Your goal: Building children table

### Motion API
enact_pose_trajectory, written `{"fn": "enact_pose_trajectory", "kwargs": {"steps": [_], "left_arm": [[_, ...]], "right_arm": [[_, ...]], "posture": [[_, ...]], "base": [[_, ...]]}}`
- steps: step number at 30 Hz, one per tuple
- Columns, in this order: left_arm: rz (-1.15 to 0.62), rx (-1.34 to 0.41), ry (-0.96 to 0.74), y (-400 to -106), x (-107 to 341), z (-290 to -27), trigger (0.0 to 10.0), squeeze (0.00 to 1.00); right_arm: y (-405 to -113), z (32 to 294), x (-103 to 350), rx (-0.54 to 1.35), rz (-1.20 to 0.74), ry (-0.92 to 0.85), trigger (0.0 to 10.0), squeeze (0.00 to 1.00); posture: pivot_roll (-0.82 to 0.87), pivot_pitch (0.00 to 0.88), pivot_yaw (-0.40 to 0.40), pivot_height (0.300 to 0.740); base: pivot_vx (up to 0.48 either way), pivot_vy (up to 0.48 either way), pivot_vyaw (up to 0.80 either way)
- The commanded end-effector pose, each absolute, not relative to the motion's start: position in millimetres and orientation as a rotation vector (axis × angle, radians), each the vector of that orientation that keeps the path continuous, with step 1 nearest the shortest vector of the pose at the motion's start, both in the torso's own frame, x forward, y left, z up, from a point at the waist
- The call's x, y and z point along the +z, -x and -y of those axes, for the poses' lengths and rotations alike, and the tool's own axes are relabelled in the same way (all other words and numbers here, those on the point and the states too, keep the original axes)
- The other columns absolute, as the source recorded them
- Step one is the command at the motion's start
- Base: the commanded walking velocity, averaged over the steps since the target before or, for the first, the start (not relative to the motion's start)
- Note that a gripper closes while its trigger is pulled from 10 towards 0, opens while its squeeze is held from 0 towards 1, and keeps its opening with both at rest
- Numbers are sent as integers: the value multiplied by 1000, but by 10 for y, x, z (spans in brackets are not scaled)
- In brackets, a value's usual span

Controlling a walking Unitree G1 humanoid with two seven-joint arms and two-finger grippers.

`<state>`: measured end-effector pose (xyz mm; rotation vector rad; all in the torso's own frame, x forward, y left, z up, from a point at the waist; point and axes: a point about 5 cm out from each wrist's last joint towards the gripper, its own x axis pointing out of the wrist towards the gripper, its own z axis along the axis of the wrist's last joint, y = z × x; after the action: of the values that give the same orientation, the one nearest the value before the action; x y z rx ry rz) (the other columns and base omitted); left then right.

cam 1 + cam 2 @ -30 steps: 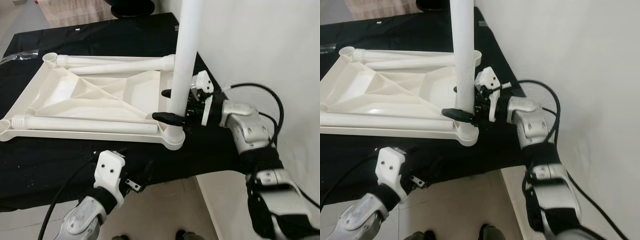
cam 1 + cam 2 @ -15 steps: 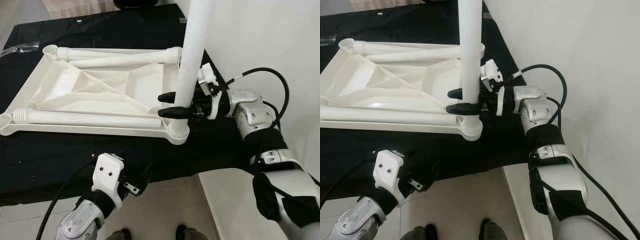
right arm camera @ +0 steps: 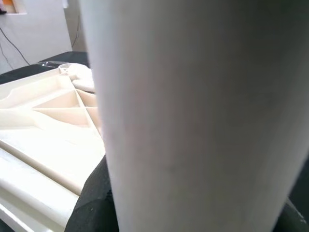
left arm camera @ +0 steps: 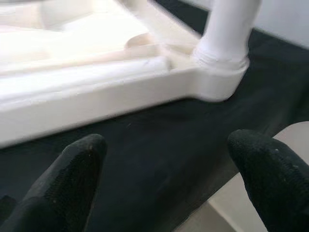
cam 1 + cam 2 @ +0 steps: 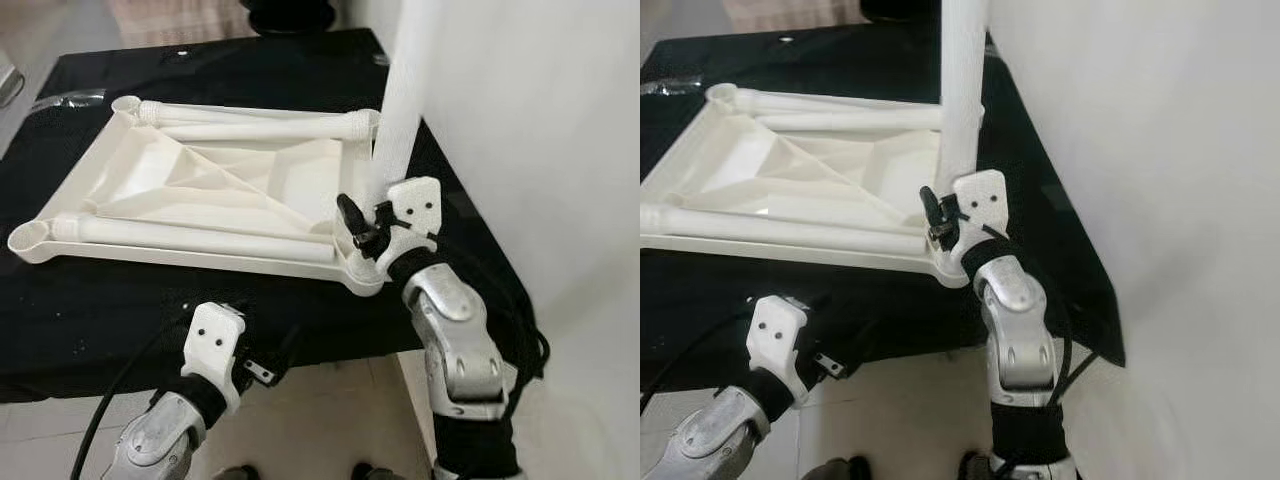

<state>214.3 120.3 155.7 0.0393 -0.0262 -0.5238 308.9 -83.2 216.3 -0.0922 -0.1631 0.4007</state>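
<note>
where black cloth [image 5: 120,310] meets white wall [image 5: 540,120], right gripper [image 5: 362,222] clamps upright leg [image 5: 400,110]; left gripper [image 4: 164,169] gapes.

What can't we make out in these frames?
- Upright leg: top cut off by the upper edge in both eye views.
- Right gripper: grip on the leg hidden by its own white mount; right wrist view too close and blurred.
- Corner socket: thread seating hidden inside; left wrist view blurred.
- Left gripper: fingers apart, off the tabletop.
</note>
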Motion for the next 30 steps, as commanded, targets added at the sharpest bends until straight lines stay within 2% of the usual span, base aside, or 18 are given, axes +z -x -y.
{"fn": "enact_pose_trajectory", "kwargs": {"steps": [1, 2, 3, 4, 8, 9, 10, 11, 13, 15, 16, 17, 18, 23, 25, 30], "left_arm": [[11, -536, -40, -2128, 1511, -1201, 10000, 0], [15, -535, -43, -2138, 1517, -1197, 10000, 0], [19, -534, -45, -2145, 1521, -1194, 10000, 0], [24, -521, -48, -2149, 1529, -1195, 10000, 0], [27, -510, -47, -2148, 1534, -1196, 10000, 0], [28, -509, -45, -2146, 1535, -1191, 10000, 0], [29, -509, -44, -2146, 1536, -1189, 10000, 0], [29, -509, -44, -2146, 1536, -1189, 10000, 0], [31, -513, -41, -2141, 1538, -1182, 10000, 0], [31, -513, -41, -2141, 1538, -1182, 10000, 0], [30, -516, -41, -2134, 1540, -1179, 10000, 0], [30, -519, -41, -2123, 1545, -1177, 10000, 0], [29, -521, -41, -2112, 1549, -1178, 10000, 0], [27, -522, -42, -2081, 1555, -1182, 10000, 0], [20, -523, -48, -2026, 1559, -1189, 10000, 0], [14, -524, -50, -1989, 1563, -1195, 10000, 0]], "right_arm": [[-3070, 597, 1806, 434, -18, 9, 392, 0], [-3091, 607, 1834, 436, -23, 3, 10000, 0], [-3106, 614, 1855, 436, -28, -1, 10000, 0], [-3136, 634, 1928, 519, -10, -55, 10000, 1000], [-3073, 616, 2004, 566, -13, -102, 10000, 1000], [-3122, 692, 2160, 753, 68, -101, 10000, 1000], [-3138, 740, 2228, 844, 103, -87, 10000, 1000], [-3138, 740, 2228, 844, 103, -87, 10000, 1000], [-3166, 807, 2304, 968, 135, -48, 10000, 1000], [-3166, 807, 2304, 968, 135, -48, 10000, 1000], [-3219, 835, 2323, 1011, 141, -14, 10000, 941], [-3249, 839, 2346, 1073, 149, 18, 10000, 306], [-3267, 828, 2365, 1143, 159, 55, 10000, 0], [-3355, 810, 2408, 1214, 154, 84, 10000, 0], [-3474, 804, 2549, 1327, 167, 69, 10000, 0], [-3525, 822, 2635, 1420, 160, 91, 10000, 0]], "posture": [[23, 185, -13, 740], [24, 178, -19, 740], [24, 178, -19, 740], [32, 185, -25, 740], [32, 185, -25, 740], [37, 194, -28, 740], [35, 201, -30, 740], [35, 201, -30, 740], [41, 210, -31, 740], [41, 210, -31, 740], [45, 218, -33, 740], [54, 226, -34, 740], [58, 231, -33, 740], [71, 239, -29, 740], [103, 255, -26, 740], [119, 266, -26, 740]], "base": [[0, 0, 0], [0, 0, 0], [0, 0, 0], [0, 0, 0], [0, 0, 0], [0, 0, 0], [0, 0, 0], [0, 0, 0], [0, 0, 0], [0, 0, 0], [0, 0, 0], [0, 0, 0], [0, 0, 0], [0, 0, 0], [0, 0, 0], [0, 0, 0]]}}
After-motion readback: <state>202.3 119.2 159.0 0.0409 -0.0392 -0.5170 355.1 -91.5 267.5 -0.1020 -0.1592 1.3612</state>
